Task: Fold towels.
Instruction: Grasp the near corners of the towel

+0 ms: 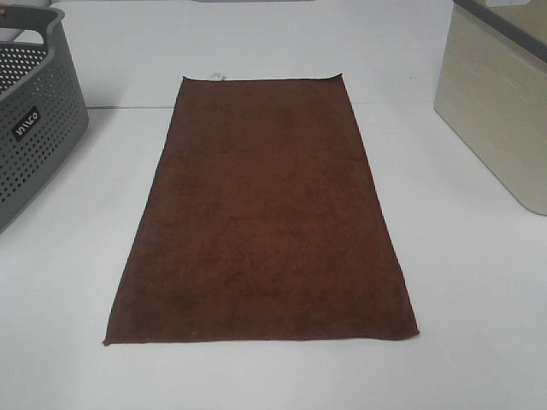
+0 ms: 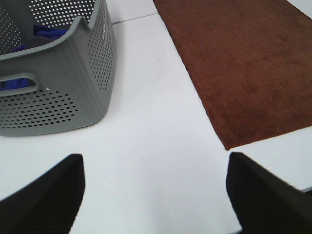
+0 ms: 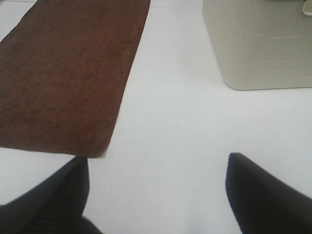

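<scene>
The dark reddish-brown towel lies spread flat on the white table, long side running from near to far, with a small white tag at its far short edge. No arm shows in the exterior high view. In the left wrist view the towel lies beyond my left gripper, which is open and empty above bare table beside the towel's near left corner. In the right wrist view the towel lies beside my right gripper, which is open and empty by the towel's near right corner.
A grey perforated basket stands at the left edge; in the left wrist view it holds blue cloth. A beige bin stands at the right, also in the right wrist view. A table seam runs across behind.
</scene>
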You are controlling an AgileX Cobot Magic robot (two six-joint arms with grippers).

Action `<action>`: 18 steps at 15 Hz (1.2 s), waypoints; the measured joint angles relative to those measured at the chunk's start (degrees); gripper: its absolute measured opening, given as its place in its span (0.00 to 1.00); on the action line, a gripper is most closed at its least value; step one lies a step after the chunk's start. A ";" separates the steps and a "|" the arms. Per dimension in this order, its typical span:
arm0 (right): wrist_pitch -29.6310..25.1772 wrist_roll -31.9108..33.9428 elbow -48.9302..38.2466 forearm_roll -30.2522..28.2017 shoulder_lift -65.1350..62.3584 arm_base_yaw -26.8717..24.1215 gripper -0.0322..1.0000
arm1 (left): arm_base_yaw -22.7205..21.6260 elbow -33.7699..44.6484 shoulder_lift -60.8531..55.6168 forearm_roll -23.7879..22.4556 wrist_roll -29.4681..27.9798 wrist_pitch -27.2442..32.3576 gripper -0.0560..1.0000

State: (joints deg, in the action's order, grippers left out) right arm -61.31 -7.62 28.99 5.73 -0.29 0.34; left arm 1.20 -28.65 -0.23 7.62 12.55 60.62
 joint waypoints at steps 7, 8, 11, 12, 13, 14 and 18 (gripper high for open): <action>0.00 0.00 0.00 0.00 0.00 0.00 0.74 | 0.00 0.00 0.00 0.00 0.00 0.00 0.77; 0.00 0.00 0.00 0.00 0.00 0.00 0.74 | 0.00 0.00 0.00 0.00 0.06 0.00 0.77; 0.00 0.00 0.00 0.00 0.00 0.00 0.74 | 0.00 0.00 0.00 0.00 0.06 0.00 0.77; 0.00 0.00 0.00 0.00 0.00 0.00 0.74 | 0.00 0.00 0.00 0.00 0.17 0.00 0.77; 0.00 0.00 0.00 0.00 0.00 0.00 0.74 | 0.00 0.00 0.00 0.00 0.17 0.00 0.77; 0.00 0.00 0.00 0.00 0.00 0.00 0.74 | 0.00 0.00 0.00 0.00 0.17 0.00 0.77; 0.00 0.00 0.00 0.00 0.00 0.00 0.74 | 0.00 0.00 0.00 0.00 0.17 0.00 0.77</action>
State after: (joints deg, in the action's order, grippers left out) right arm -61.31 -7.62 28.99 5.73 -0.29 0.34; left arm 1.20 -28.65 -0.23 7.62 12.72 60.62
